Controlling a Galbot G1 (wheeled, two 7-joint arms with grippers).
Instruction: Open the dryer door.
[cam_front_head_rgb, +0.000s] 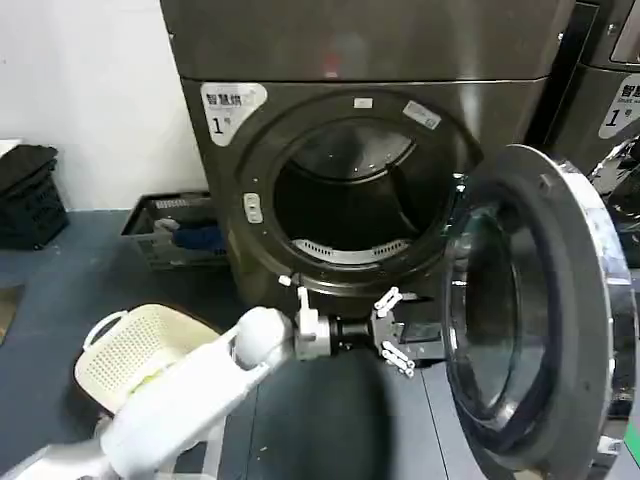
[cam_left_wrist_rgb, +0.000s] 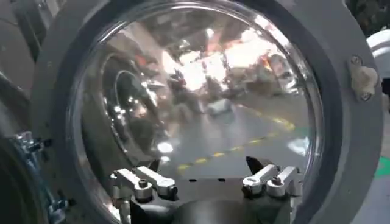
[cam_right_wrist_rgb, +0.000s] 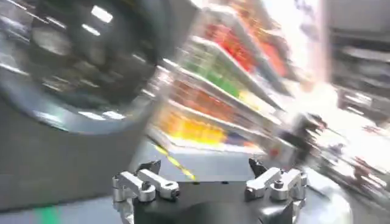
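The dryer door (cam_front_head_rgb: 575, 300) stands swung wide open to the right of the grey-brown machine with the white "1" label (cam_front_head_rgb: 228, 108), and the dark drum opening (cam_front_head_rgb: 345, 200) is exposed. My left gripper (cam_front_head_rgb: 403, 333) is low in front of the machine, just left of the door's inner face, pointing at it. Its fingers are open with nothing between them. In the left wrist view the door's glass (cam_left_wrist_rgb: 201, 91) faces the open left gripper (cam_left_wrist_rgb: 206, 167). My right gripper (cam_right_wrist_rgb: 204, 165) is open and empty beside a chrome-ringed round door (cam_right_wrist_rgb: 67, 67); I cannot tell which machine's.
A cream laundry basket (cam_front_head_rgb: 135, 345) sits on the floor at the left, under my left arm. A dark crate (cam_front_head_rgb: 165, 228) and a black crate (cam_front_head_rgb: 28, 195) stand by the wall. A neighbouring machine (cam_front_head_rgb: 610, 90) stands to the right. Colourful shelves (cam_right_wrist_rgb: 219, 67) lie beyond the right gripper.
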